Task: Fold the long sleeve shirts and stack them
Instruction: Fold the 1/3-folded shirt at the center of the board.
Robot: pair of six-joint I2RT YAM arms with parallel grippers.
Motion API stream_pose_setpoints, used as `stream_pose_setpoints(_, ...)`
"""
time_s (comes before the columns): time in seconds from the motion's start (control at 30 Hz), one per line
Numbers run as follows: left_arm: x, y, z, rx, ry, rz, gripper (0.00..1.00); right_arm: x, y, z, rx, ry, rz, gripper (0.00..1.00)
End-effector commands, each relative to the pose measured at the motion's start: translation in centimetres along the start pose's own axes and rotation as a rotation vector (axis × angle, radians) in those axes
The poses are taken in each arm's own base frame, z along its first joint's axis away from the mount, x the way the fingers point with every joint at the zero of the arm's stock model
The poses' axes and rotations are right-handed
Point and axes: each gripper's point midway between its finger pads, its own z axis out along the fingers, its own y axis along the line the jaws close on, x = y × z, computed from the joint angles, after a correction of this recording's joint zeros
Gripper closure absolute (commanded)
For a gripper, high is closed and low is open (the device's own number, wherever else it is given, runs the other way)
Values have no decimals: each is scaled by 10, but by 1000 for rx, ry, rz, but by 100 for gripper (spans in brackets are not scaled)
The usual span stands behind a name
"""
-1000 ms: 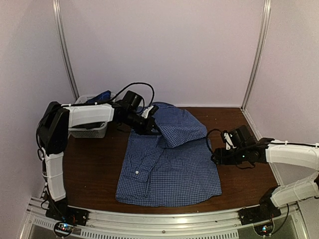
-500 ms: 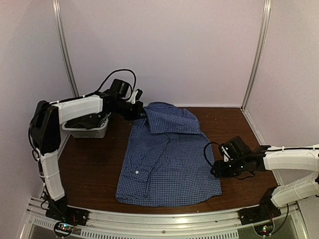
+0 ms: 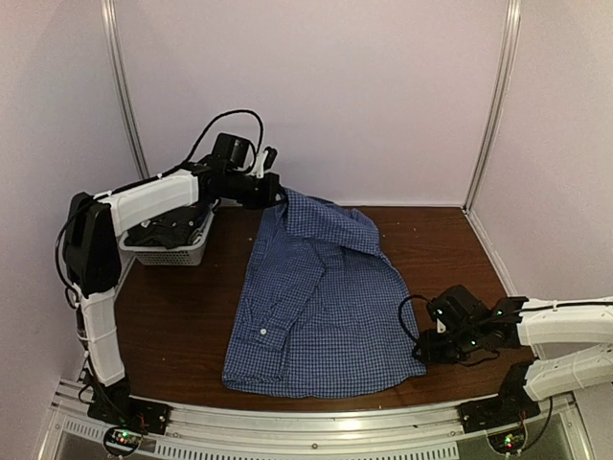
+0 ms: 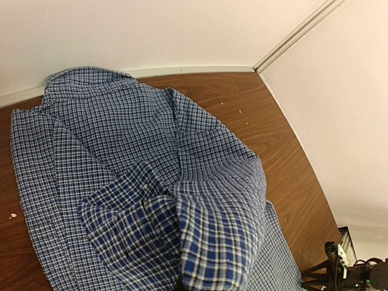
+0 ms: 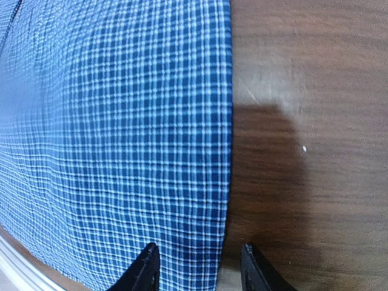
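The left jaws are clenched on a raised fold of the shirt (image 3: 321, 307) above the far-left part of the bench (image 3: 168, 326), near the basket (image 3: 174, 253). The right jaws stand parted, low astride the shirt's near-right edge. The rest of the shirt lies spread on the bench.
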Motion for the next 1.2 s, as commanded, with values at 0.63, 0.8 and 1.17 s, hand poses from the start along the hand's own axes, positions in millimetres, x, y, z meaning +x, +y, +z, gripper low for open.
stream_pose_setpoints(0.63, -68, -45, -8, 138, -161, 177, 100, -23, 45, -39, 27, -114, -29, 99)
stream_pose_setpoints(0.8, -89, -50, -18, 109, -203, 244, 99, -26, 99, -42, -42, -105, -165, 100)
stream_pose_setpoints(1.17, -96, 21, -31, -54, -194, 211, 99, 15, 209, -1, -239, 42, -435, 100)
